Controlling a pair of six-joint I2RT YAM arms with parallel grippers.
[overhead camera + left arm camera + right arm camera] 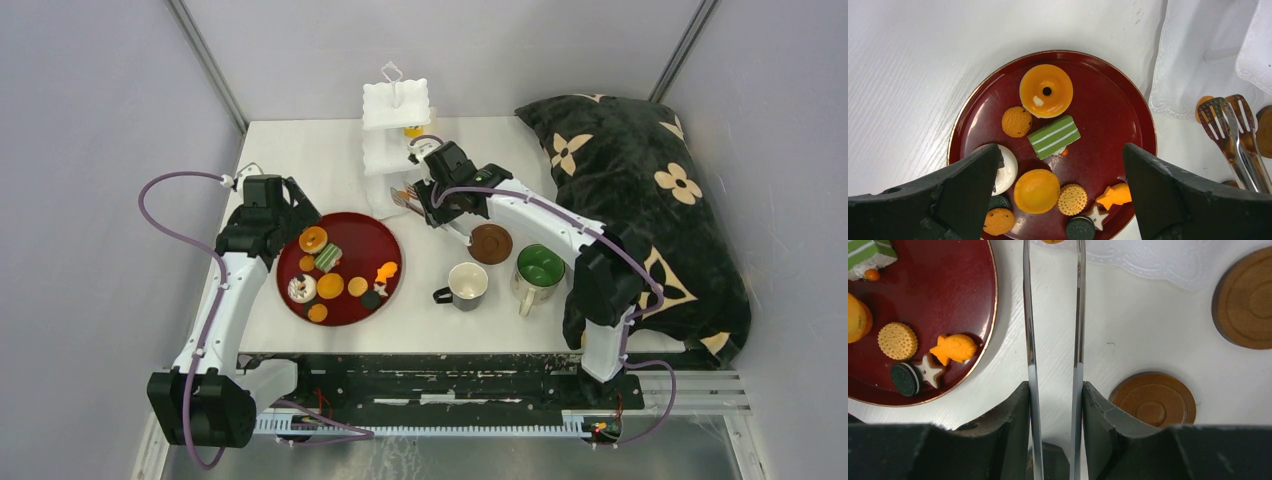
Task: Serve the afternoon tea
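Note:
The white three-tier stand (395,125) stands at the back centre. Toy sweets lie on the dark red tray (385,235): an orange ring (1046,90), a green striped cake (1054,136), a star cookie (930,371) and several biscuits. No green donut shows. My left gripper (1060,150) is open and empty above the tray's left side. My right gripper (1054,387) is shut on the metal tongs (1029,315), whose tips reach the stand's base next to a small orange sweet (1202,102). Two mugs (466,285) (539,268) stand in front, with two brown coasters (1154,400) (1245,300) close by.
A large black pillow with tan flowers (640,190) covers the table's right side, against the green mug. The tray sits at the left front, under the left gripper. Grey walls close in the table on three sides.

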